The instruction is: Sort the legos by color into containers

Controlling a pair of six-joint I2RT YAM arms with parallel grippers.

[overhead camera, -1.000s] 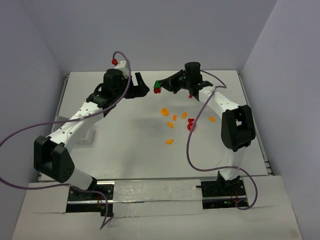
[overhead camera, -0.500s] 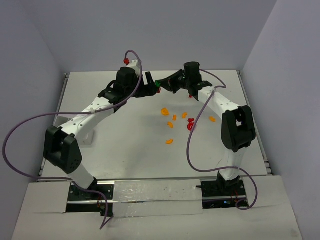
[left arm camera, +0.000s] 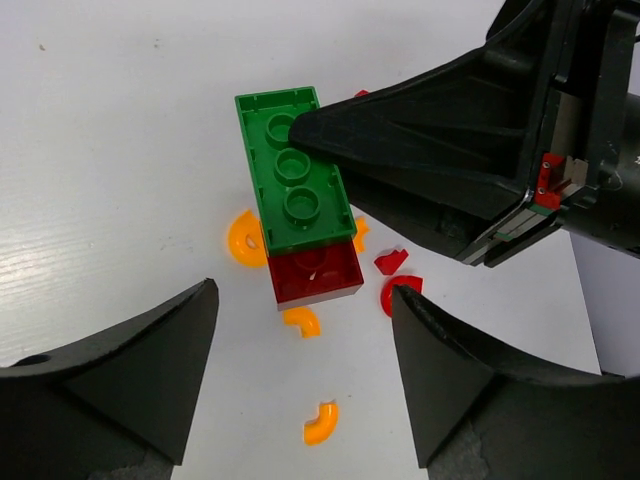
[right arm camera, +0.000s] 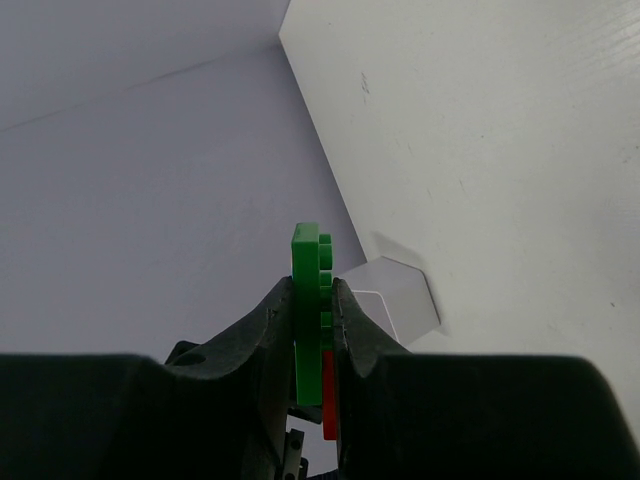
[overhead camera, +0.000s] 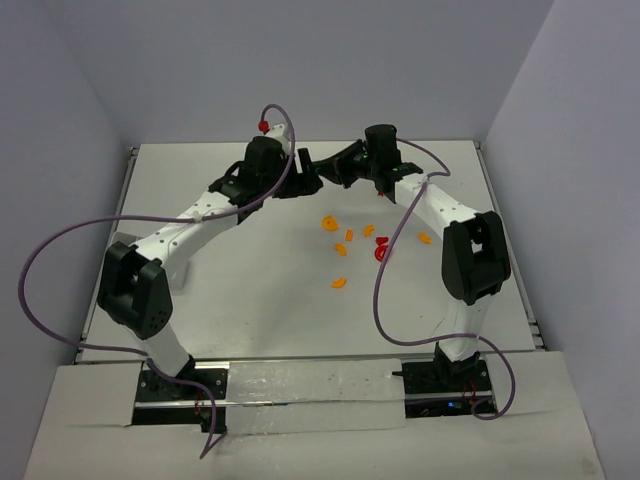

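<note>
Legos-wise, going by the top view first: finding the left gripper (overhead camera: 303, 170) and right gripper (overhead camera: 320, 172) nose to nose over the far side of the table (overhead camera: 250, 290), hiding the held pieces between them, and leaving orange half-rings (overhead camera: 339, 282) and red pieces (overhead camera: 381, 252) loose on the surface, well behind the right gripper toward its arm's base. Turning to the left wrist view: facing a green brick (left arm camera: 295, 185) snapped onto a red brick (left arm camera: 315, 275), hanging in the air just ahead of the widely spread left fingers (left arm camera: 120, 380), with the right gripper pinching the far green end. Turning to the right wrist view: sandwiching the green brick edge-on between both pads (right arm camera: 268, 342), firmly closed, red brick tucked lower. Judging the stack light, rigid and slick; probably taking the free red end across its flat sides, pulling straight, avoiding levering it out of the pinch.
</note>
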